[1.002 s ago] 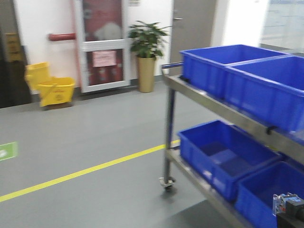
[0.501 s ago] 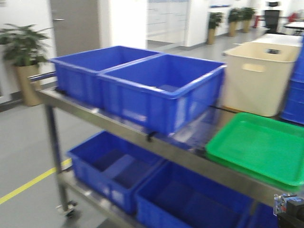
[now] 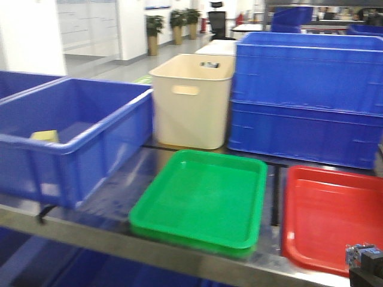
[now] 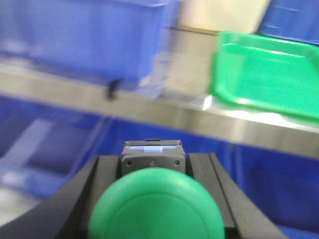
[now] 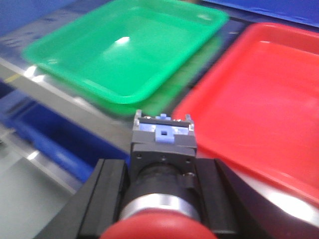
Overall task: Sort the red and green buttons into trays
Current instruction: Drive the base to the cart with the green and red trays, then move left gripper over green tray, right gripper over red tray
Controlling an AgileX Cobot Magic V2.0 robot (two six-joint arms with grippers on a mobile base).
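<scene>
Your left pincer (image 4: pixel 153 167) is clamped on a green-capped button (image 4: pixel 157 209), short of the steel tabletop's (image 4: pixel 164 112) front edge. On that tabletop, an open blue crate (image 3: pixel 72 137) stands at the left. A cream tub (image 3: pixel 191 101) stands behind the green tray (image 3: pixel 203 200), and stacked blue crates (image 3: pixel 305 95) stand behind the red tray (image 3: pixel 335 218). The two trays lie side by side, a narrow gap between them. Your right pincer (image 5: pixel 162 174) grips a red-capped button (image 5: pixel 162 137), facing that gap from the front.

No text, label or number is legible.
</scene>
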